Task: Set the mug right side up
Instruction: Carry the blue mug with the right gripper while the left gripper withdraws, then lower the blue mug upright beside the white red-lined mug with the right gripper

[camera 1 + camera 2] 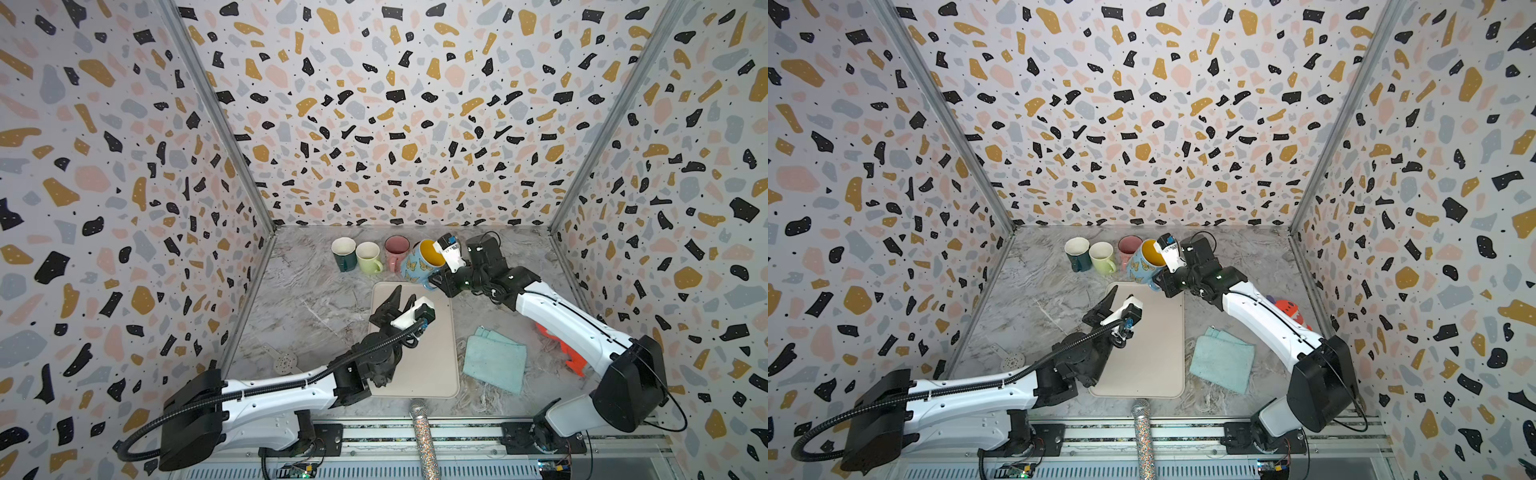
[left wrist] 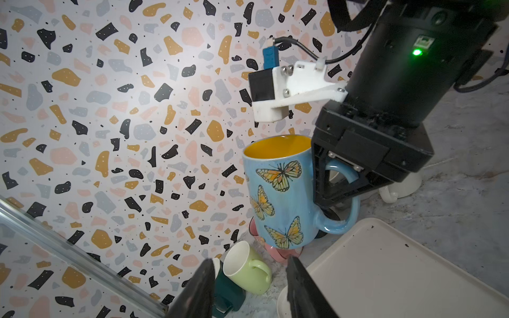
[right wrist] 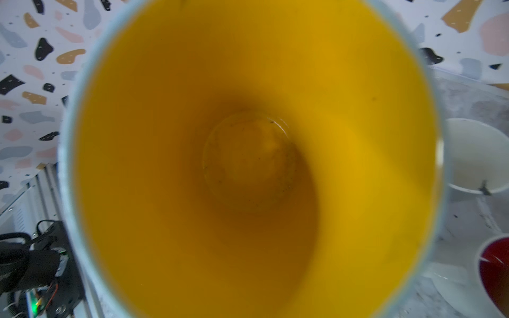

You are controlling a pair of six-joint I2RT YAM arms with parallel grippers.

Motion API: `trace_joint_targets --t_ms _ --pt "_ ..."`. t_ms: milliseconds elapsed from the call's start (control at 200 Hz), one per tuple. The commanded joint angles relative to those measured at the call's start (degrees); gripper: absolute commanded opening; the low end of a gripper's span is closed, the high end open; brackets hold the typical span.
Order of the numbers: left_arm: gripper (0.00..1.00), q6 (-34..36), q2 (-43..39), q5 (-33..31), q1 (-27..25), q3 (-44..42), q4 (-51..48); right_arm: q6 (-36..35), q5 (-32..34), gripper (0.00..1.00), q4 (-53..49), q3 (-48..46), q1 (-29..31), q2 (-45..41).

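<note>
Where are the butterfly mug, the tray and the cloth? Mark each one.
butterfly mug (image 2: pixel 286 203): left wrist view, on its blue side wall.
tray (image 1: pixel 436 361): in a top view, on its bare surface.
cloth (image 1: pixel 494 361): in a top view, on its middle.

White terrazzo-patterned walls (image 1: pixel 395 104) around a grey marble-look counter (image 1: pixel 316 299).
Black, ochre, pink and grey chips cover the three walls; silver metal posts (image 1: pixel 217 112) stand in both back corners, and a silver metal rail (image 1: pixel 469 434) runs along the counter's near edge.
</note>
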Motion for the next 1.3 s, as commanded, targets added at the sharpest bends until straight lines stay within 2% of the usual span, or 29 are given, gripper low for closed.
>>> trace_joint_targets --t_ms 0,95,230,511,806,1292 --pt "0.44 -5.2 -2.2 -2.2 0.9 1.1 -0.4 0.9 7.7 0.00 2.3 5.4 -3.1 -3.0" --pt "0.44 -12.4 -4.3 0.9 3.8 3.0 -5.7 1.4 11.5 0.00 -0.2 6.9 -6.7 -1.7" --pt "0.45 -21.9 -7.8 7.2 9.6 4.1 -10.8 2.6 13.3 0.00 -0.6 7.3 -12.3 0.0" --pt "0.48 -32.2 -10.6 16.7 17.9 5.8 -15.6 2.4 24.3 0.00 -3.0 10.5 -17.4 5.6" --pt "0.48 -36.3 -10.1 21.1 21.3 6.3 -16.9 2.8 29.5 0.00 -3.1 11.9 -21.8 9.6" --pt "0.49 -38.1 -9.5 23.7 23.2 7.0 -18.0 3.0 31.1 0.00 -0.6 12.1 -23.4 16.3"
